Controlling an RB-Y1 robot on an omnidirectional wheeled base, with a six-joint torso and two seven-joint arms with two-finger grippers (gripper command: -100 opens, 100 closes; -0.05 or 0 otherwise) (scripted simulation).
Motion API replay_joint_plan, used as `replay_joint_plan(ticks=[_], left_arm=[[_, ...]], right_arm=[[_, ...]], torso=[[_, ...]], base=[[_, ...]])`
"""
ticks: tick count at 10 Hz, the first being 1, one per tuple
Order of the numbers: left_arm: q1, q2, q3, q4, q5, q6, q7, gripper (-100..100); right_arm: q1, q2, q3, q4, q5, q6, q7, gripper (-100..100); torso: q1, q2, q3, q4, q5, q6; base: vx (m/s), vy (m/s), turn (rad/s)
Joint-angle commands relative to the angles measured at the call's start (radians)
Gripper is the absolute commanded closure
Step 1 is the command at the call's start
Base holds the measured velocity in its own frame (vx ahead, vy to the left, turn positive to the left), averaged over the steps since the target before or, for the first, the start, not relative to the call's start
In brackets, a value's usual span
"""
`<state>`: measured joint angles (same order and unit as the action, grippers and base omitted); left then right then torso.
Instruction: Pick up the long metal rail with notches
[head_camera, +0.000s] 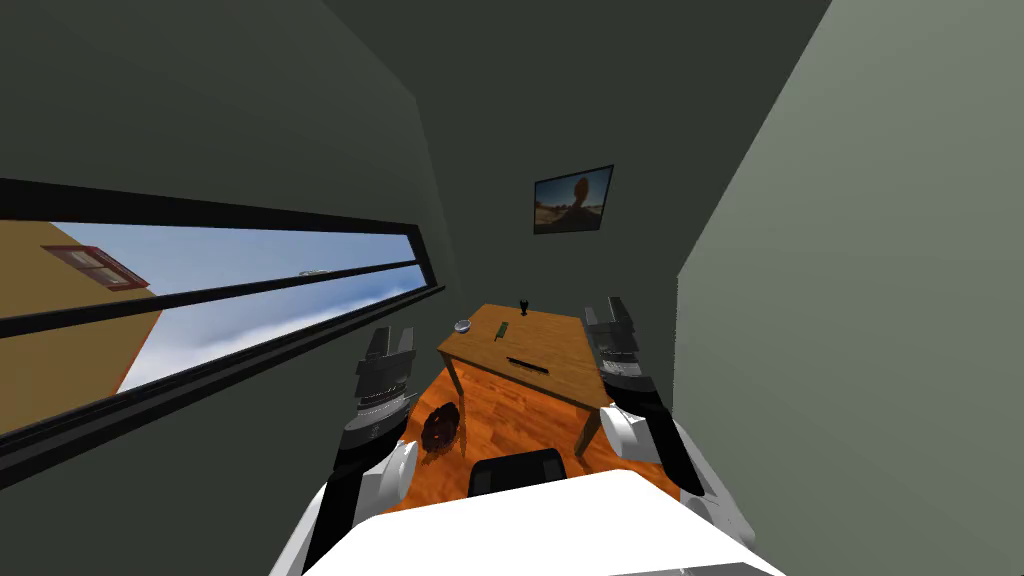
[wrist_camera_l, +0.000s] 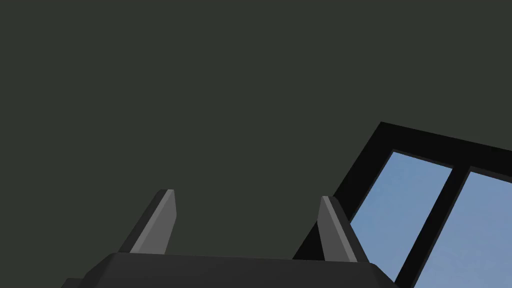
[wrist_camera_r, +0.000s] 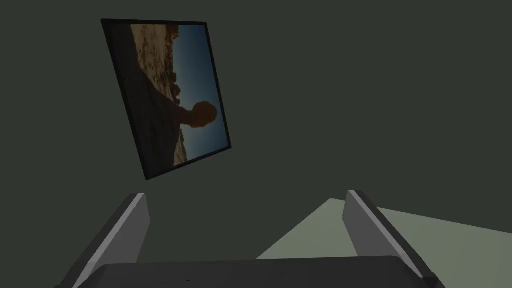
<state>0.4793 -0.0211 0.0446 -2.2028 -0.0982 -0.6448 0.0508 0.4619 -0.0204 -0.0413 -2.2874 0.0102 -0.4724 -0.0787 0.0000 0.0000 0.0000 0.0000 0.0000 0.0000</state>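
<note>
Plainly, the pick has not yet begun. The rail (head_camera: 527, 364) lies flat on the bench (head_camera: 562, 348), about midway along the near edge and just back from it, running roughly along that edge. From my head camera it reads as a thin, straight, dark bar. Its notches are too small to make out, and I cannot confirm metal from its look. Nothing touches it.

Farther back on the same top are a short green strip (head_camera: 502, 330), a small grey round dish (head_camera: 462, 325) by the left edge, and a dark stemmed cup shape (head_camera: 523, 305) at the far edge. All three are well apart from the rail. The bench is a flat slab of warm brown wood on splayed legs, and it stands on a glossy orange plank floor (head_camera: 505, 420). A dark, lumpy brownish object (head_camera: 442, 427) sits on the floor by the near-left leg.

Both jaws are spread and hold nothing. The left fingers (wrist_camera_l: 162, 220) and the right fingers (wrist_camera_r: 127, 227) are plain grey blades with bare gaps between them. My left arm (head_camera: 375, 420) is raised to the left of the bench and my right arm (head_camera: 630, 395) over its right side.

I judge the whole job is left: bring one arm over the bar, turn the jaws across its narrow width, lower, close and lift.
</note>
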Motion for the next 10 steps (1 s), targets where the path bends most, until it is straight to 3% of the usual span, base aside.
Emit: replay_joint_plan(ticks=[1, 5, 10], left_arm=[[0.000, 0.000, 0.000, 0.000, 0.000, 0.000, 0.000, 0], [0.000, 0.000, 0.000, 0.000, 0.000, 0.000, 0.000, 0], [0.000, 0.000, 0.000, 0.000, 0.000, 0.000, 0.000, 0]], right_arm=[[-0.002, -0.040, 0.000, 0.016, -0.001, 0.011, 0.013, -100], [-0.009, -0.125, 0.003, 0.073, 0.002, 0.047, 0.055, -100], [-0.014, -0.255, 0.025, 0.195, 0.027, 0.103, 0.127, -100]], torso=[[0.000, 0.000, 0.000, 0.000, 0.000, 0.000], [0.008, -0.005, -0.003, -0.001, 0.002, 0.000], [0.010, -0.007, -0.004, -0.002, 0.002, 0.000]], base=[[0.022, 0.053, 0.102], [0.062, 0.126, 0.126], [0.108, 0.155, 0.182]])
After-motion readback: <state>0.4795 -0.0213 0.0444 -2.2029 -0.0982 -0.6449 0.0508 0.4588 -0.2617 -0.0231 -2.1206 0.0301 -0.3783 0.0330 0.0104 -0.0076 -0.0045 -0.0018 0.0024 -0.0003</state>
